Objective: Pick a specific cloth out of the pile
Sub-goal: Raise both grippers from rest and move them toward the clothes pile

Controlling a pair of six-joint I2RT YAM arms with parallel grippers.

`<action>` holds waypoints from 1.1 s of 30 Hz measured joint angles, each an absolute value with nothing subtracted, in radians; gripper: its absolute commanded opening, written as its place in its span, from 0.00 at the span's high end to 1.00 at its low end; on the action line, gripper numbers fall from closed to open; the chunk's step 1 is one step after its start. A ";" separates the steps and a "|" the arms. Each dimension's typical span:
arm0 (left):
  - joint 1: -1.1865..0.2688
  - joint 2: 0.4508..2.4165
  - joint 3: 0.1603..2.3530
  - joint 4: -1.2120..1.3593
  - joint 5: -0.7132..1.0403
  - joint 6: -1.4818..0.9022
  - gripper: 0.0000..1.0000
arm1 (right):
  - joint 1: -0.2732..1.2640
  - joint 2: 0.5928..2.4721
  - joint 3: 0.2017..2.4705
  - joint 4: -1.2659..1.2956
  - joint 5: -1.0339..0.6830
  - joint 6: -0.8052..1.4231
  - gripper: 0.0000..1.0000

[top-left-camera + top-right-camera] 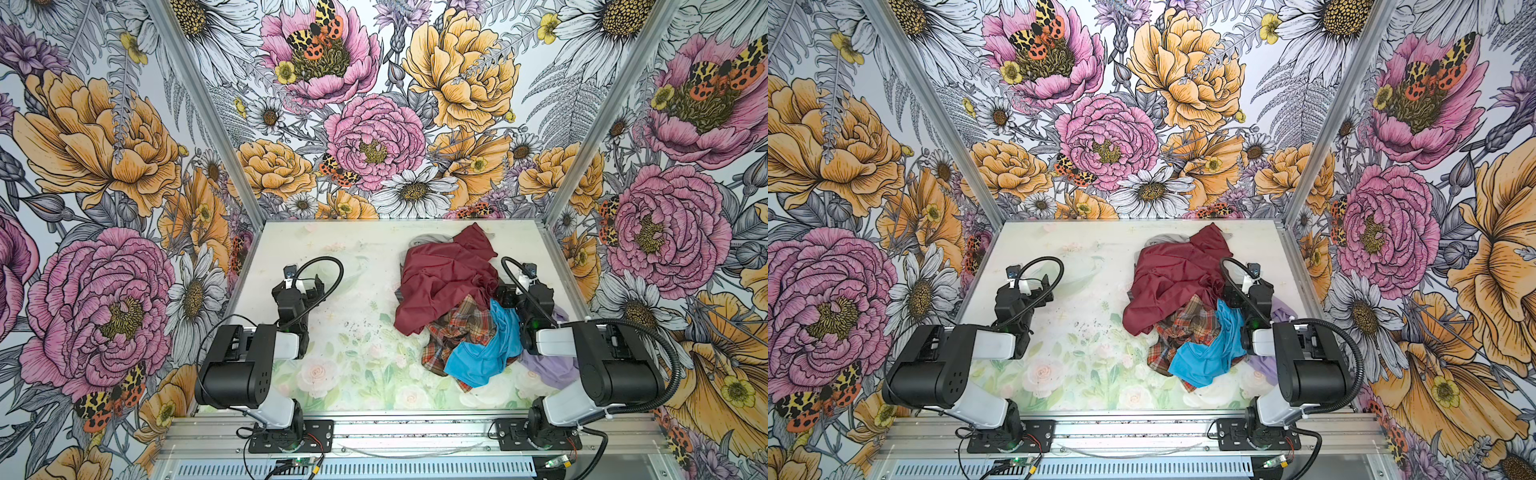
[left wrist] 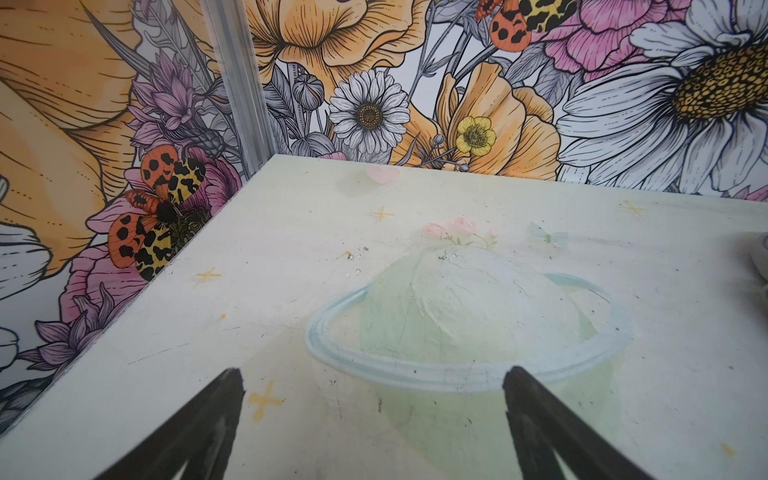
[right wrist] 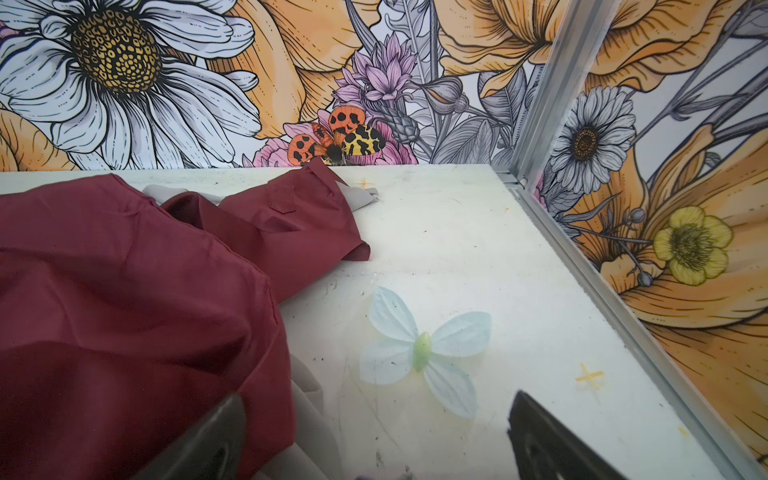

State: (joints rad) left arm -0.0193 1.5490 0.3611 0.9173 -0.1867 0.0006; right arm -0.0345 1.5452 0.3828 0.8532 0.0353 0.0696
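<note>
The pile lies on the right half of the table. Its maroon garment (image 1: 444, 278) lies on top at the back, with a bright blue one (image 1: 486, 353) in front, a lavender one (image 1: 548, 365) at the right and grey fabric (image 1: 428, 240) behind. The cloth (image 1: 457, 328), a brown plaid shirt (image 1: 1183, 328), shows between the maroon and the blue, partly buried. My right gripper (image 1: 505, 293) is open at the pile's right edge; in the right wrist view (image 3: 376, 399) one finger lies against the maroon garment (image 3: 124, 311), and nothing is held. My left gripper (image 1: 309, 289) hangs open over bare table (image 2: 372, 376).
Flower-printed walls and aluminium corner posts (image 1: 552, 216) close the table at the back and both sides. The right frame rail (image 3: 615, 307) runs close to my right gripper. The table's left half (image 1: 332, 332) bears only printed pictures. Both arm bases sit on the front rail (image 1: 415, 432).
</note>
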 measured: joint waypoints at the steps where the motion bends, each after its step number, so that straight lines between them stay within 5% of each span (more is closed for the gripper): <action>1: -0.023 1.549 0.361 0.917 -0.190 0.003 0.01 | -0.035 1.545 0.383 0.853 0.036 0.070 0.00; 24: -0.075 1.548 0.361 0.923 -0.281 0.031 0.01 | -0.012 1.543 0.229 1.128 0.180 0.099 0.01; 33: -0.076 1.511 0.393 0.833 -0.293 0.030 0.01 | 0.005 1.355 0.220 1.026 0.263 0.108 0.01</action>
State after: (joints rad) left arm -0.0757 1.5112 0.3927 0.8330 -0.2932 0.0299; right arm 0.0048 1.3548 0.2199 1.0256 0.2634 0.1081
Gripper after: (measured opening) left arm 0.989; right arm 0.995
